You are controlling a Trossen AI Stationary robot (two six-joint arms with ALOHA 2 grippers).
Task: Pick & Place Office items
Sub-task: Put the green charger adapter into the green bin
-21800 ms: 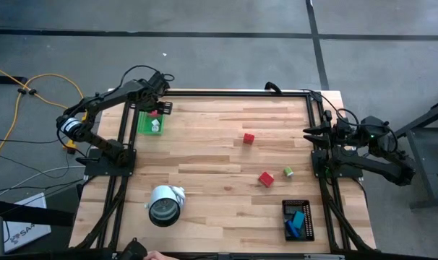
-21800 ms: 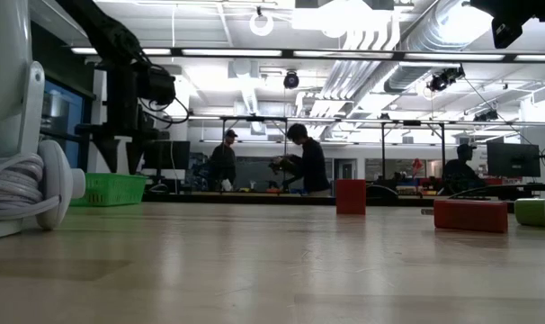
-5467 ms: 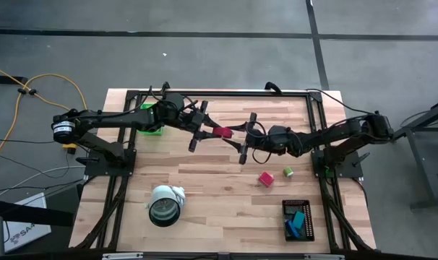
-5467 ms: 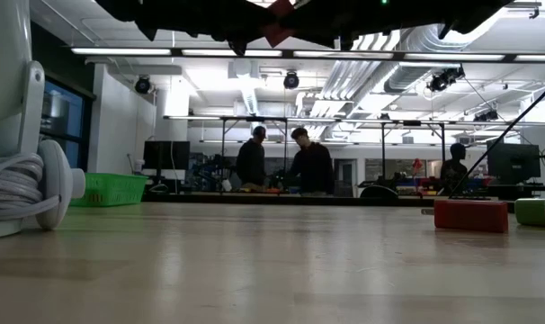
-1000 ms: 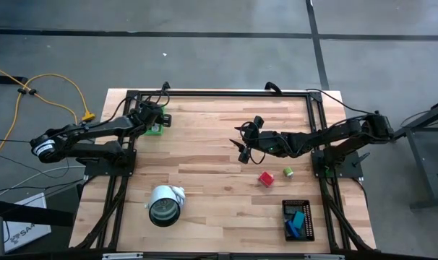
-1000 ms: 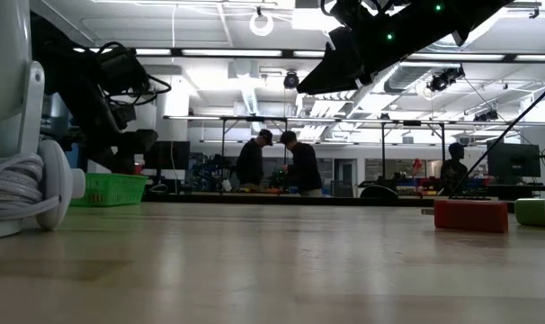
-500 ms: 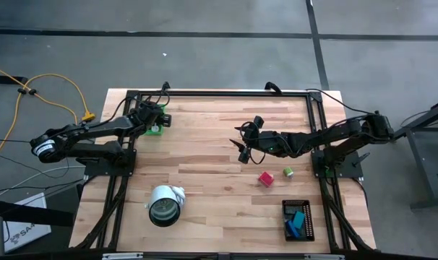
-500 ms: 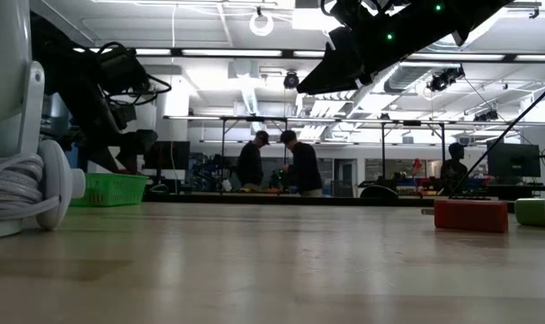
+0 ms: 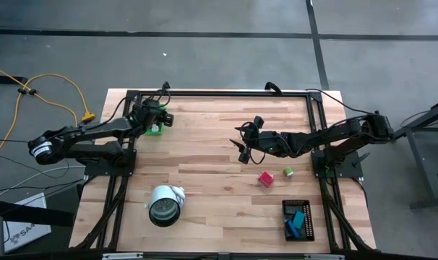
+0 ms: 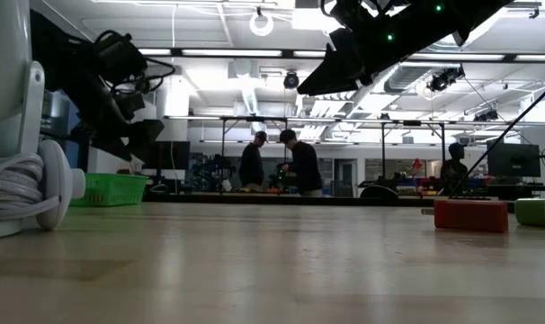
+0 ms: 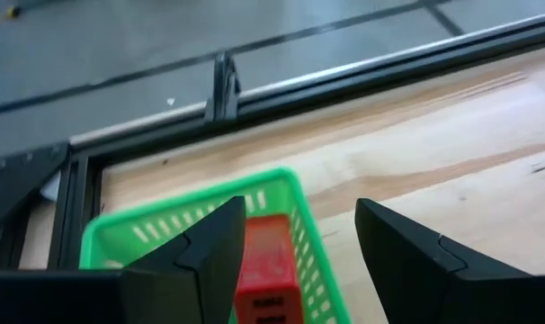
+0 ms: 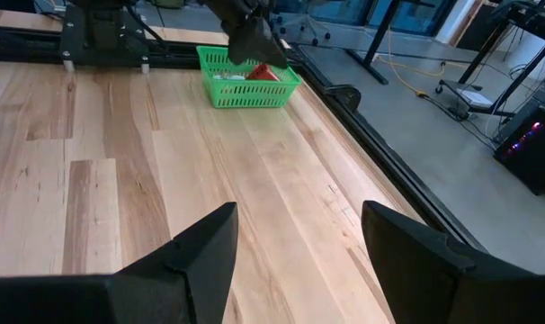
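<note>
My left gripper (image 11: 299, 243) hangs open just above the green tray (image 11: 295, 202) at the table's far left (image 9: 155, 130). A red block (image 11: 265, 261) lies in that tray below the fingers. My right gripper (image 9: 243, 146) hovers open above the middle of the table, with nothing between its fingers (image 12: 299, 243). Another red block (image 9: 265, 178) and a green cube (image 9: 288, 172) rest on the wood to the right of centre. They also show in the low view, the red block (image 10: 470, 216) and the green cube (image 10: 538, 211).
A black tray (image 9: 306, 230) with blue and teal bits stands at the near right. A white-and-grey roll (image 9: 163, 206) sits at the near left. A black frame (image 9: 226, 92) runs round the table. People stand in the room behind (image 10: 290, 162).
My left gripper has gone up from the green tray and now hangs a little above its rim. My right gripper has moved in over the table and come down.
</note>
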